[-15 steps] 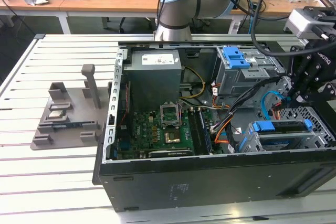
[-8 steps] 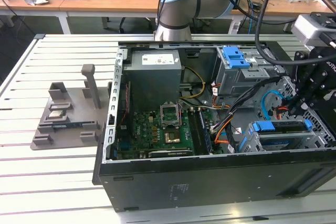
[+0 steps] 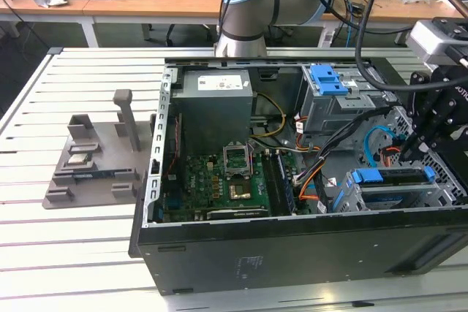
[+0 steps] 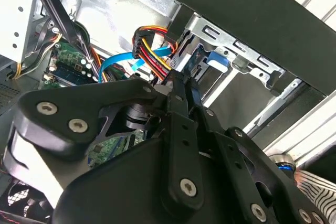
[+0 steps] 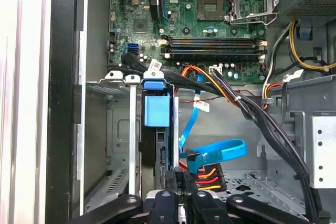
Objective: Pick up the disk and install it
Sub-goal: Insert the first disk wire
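The disk lies in the metal drive cage at the front right corner of the open computer case, its blue carrier framing a dark slab. In the first wrist view the disk stands edge-on in the cage slot, with its blue tab at the end. My black gripper hangs just over the disk's inner end. Its fingers are nearly shut, with a narrow gap between them, right beside the disk's edge. In the second wrist view the gripper points at the cage.
A blue data cable and a connector with red, orange and yellow wires lie close to the fingers. Thick black cables cross the case. The motherboard, power supply and a blue ribbed latch sit nearby. A grey fixture plate lies outside the case.
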`<state>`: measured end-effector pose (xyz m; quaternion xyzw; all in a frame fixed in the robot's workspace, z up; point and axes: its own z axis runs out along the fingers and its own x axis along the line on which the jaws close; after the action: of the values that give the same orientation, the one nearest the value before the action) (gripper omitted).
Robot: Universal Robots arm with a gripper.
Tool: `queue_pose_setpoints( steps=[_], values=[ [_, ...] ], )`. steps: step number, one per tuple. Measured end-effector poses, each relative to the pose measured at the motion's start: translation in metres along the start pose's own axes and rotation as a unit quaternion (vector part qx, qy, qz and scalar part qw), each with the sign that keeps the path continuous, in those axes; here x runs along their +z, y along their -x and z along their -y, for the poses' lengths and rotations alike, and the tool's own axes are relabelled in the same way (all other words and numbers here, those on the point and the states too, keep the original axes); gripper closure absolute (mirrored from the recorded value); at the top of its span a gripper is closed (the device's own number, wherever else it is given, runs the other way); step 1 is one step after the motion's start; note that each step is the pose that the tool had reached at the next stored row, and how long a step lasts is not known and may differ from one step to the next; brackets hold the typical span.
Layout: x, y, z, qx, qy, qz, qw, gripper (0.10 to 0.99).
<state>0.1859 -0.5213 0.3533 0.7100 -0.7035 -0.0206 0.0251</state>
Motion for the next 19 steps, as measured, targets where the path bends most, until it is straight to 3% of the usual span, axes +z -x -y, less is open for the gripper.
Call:
queue_pose_setpoints(
  steps=[2,5,8,19],
  values=[
    [0.0,-0.0012,-0.0001,0.0,0.0,0.0,1.0,0.922],
    [0.0008,-0.0138,-0.0004,0.0,0.0,-0.0001,1.0,0.922],
    [0.0052,-0.0139,-0.0002,0.0,0.0,-0.0001,1.0,0.922],
    [0.0086,-0.0113,0.0002,0.004,0.0,0.0,1.0,0.922]
  ],
)
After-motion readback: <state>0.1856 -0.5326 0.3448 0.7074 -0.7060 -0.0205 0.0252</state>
